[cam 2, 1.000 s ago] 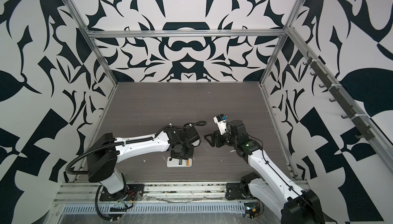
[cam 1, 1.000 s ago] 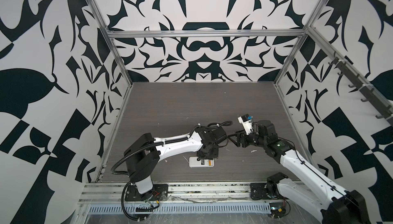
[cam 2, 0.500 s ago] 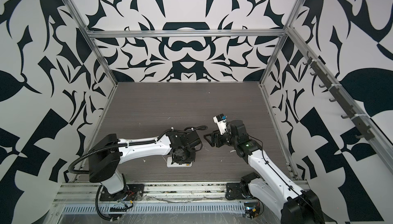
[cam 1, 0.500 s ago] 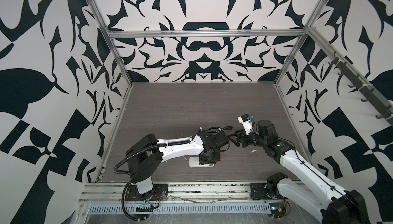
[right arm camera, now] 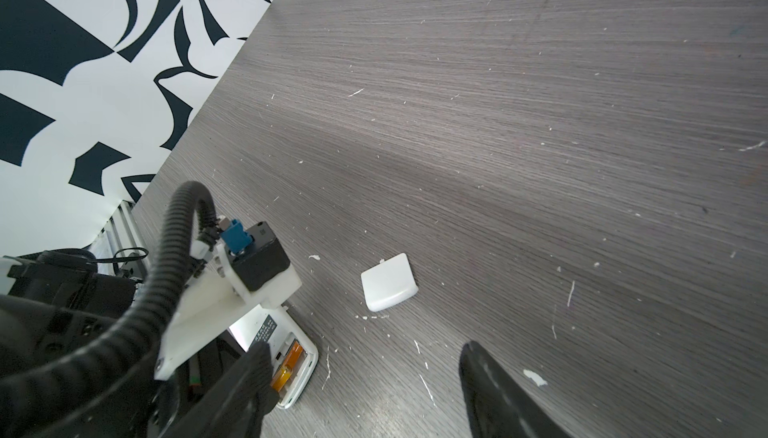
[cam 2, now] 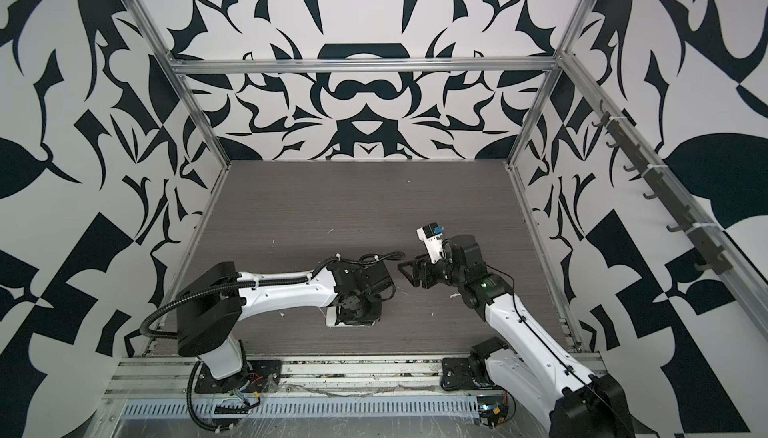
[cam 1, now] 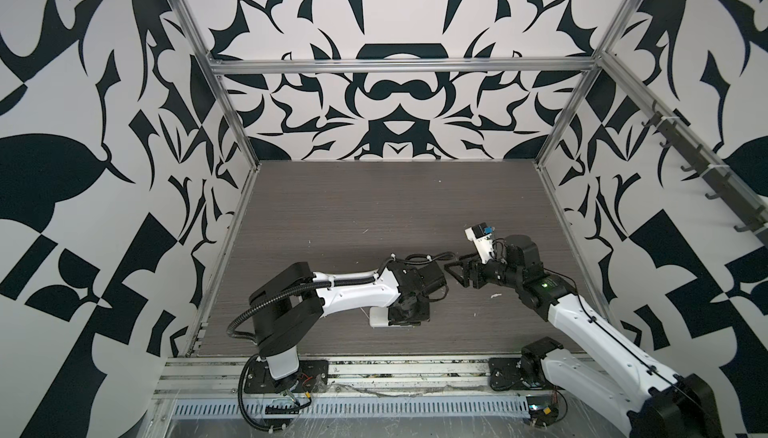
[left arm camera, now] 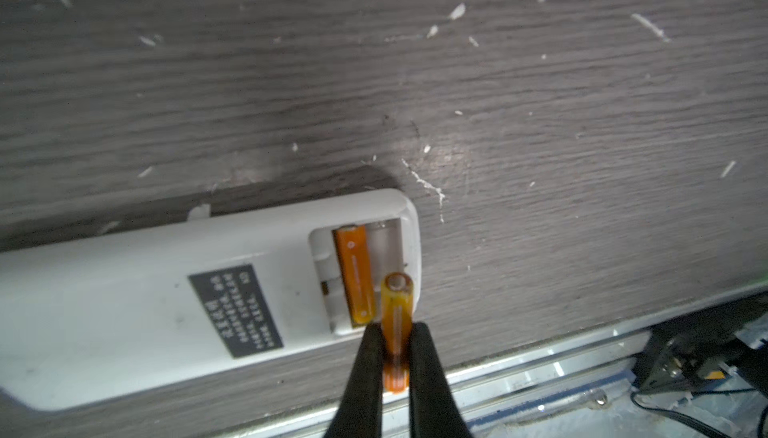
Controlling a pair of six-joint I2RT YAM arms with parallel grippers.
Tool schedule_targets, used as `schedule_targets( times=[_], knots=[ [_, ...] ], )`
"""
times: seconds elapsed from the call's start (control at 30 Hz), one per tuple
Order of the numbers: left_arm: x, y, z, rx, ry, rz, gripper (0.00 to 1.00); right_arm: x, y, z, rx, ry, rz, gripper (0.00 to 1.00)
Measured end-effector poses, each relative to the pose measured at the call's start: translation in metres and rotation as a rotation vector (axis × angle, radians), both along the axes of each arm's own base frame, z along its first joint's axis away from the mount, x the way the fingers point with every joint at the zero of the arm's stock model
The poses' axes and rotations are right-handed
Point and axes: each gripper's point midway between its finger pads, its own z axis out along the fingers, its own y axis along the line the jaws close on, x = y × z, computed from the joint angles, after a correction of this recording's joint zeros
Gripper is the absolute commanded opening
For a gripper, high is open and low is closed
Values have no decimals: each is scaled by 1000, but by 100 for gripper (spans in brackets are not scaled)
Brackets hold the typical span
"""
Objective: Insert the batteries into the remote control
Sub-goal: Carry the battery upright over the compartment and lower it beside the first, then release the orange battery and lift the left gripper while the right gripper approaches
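Batteries: one orange battery (left arm camera: 355,275) lies seated in the open bay of the remote control (left arm camera: 137,303), which rests label-up near the table's (left arm camera: 540,124) front edge. Left gripper (left arm camera: 397,346) jaws pinch the second battery (left arm camera: 397,311) above the empty slot. Right gripper (right arm camera: 365,390) jaws stand wide apart, holding nothing.

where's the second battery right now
In the left wrist view the second battery is pinched in the left end effector, tilted over the empty slot of the remote control, right beside the battery already seated there.
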Motion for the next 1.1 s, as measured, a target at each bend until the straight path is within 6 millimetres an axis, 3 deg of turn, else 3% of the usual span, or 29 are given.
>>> schedule_targets(
  times=[0.63,1.1],
  knots=[
    [-3,0,-8,4,20,-1,2,-2,0,-1,4,2,5,75],
    [-2,-2,-8,7,24,-11,11,-3,0,-3,3,5,6,75]
  ],
)
